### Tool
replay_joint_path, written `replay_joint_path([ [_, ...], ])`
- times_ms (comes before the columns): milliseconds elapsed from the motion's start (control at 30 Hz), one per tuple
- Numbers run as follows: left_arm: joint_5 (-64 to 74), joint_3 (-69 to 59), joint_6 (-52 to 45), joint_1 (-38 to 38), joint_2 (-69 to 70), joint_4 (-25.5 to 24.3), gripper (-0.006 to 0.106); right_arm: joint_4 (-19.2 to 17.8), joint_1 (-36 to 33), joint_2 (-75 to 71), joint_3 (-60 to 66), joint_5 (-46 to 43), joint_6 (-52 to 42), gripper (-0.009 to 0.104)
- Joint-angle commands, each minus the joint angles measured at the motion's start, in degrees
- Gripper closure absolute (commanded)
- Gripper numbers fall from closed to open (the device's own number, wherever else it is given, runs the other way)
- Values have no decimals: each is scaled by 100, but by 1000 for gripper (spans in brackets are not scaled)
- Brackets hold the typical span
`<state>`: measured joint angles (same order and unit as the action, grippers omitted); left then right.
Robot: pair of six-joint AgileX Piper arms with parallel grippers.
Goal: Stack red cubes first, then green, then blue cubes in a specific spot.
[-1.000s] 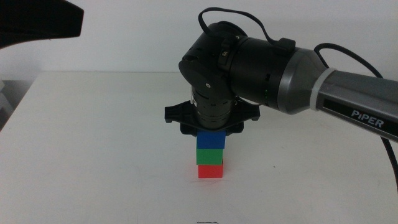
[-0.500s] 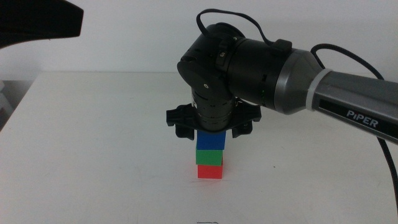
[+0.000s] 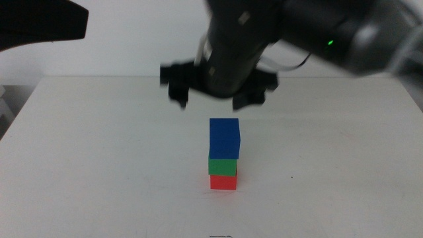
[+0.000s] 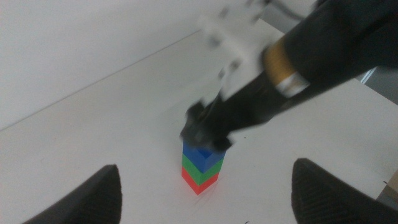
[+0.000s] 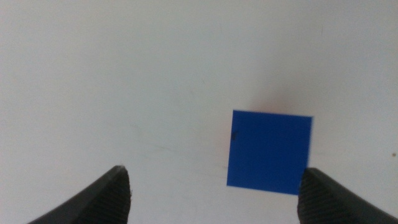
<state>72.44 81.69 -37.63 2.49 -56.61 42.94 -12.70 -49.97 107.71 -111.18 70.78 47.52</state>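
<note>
A: What has just changed?

B: The right gripper (image 3: 218,98) has let go and lifted. A moment ago it sat low over the stack, its jaws around the blue cube (image 3: 224,139); now it is blurred with motion in the upper middle of the frame, jaws spread wide and empty, well clear of the cube.

A: And the cubes?

B: All three stand alone on the table (image 3: 99,152), just below the frame's centre: red cube (image 3: 223,182) at the bottom, green cube (image 3: 223,166) on it, blue on top. The blue one looks slightly offset, but it stands.

A: So the task?

B: I judge the stacking done; only the retreat remains.

A: The other arm?

B: The left gripper (image 4: 205,186) waits off to the side, jaws apart and holding nothing, looking toward the stack.
</note>
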Motion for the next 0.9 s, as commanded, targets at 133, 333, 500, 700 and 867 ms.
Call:
replay_joint_path([
  [133, 302, 136, 2, -4, 37, 325, 7, -679, -6, -1258, -250, 376, -279, 4],
  [333, 302, 136, 2, -4, 25, 322, 7, -890, 38, -2035, -250, 376, -1468, 4],
  [500, 302, 136, 2, -4, 25, 322, 7, -742, 337, -2782, -238, 379, -2205, 4],
  [700, 302, 136, 2, -4, 25, 322, 7, -489, 822, -3790, 443, 373, -2728, 4],
  [867, 302, 136, 2, -4, 25, 322, 7, 349, 1488, -4831, 1829, 7, -3784, 4],
])
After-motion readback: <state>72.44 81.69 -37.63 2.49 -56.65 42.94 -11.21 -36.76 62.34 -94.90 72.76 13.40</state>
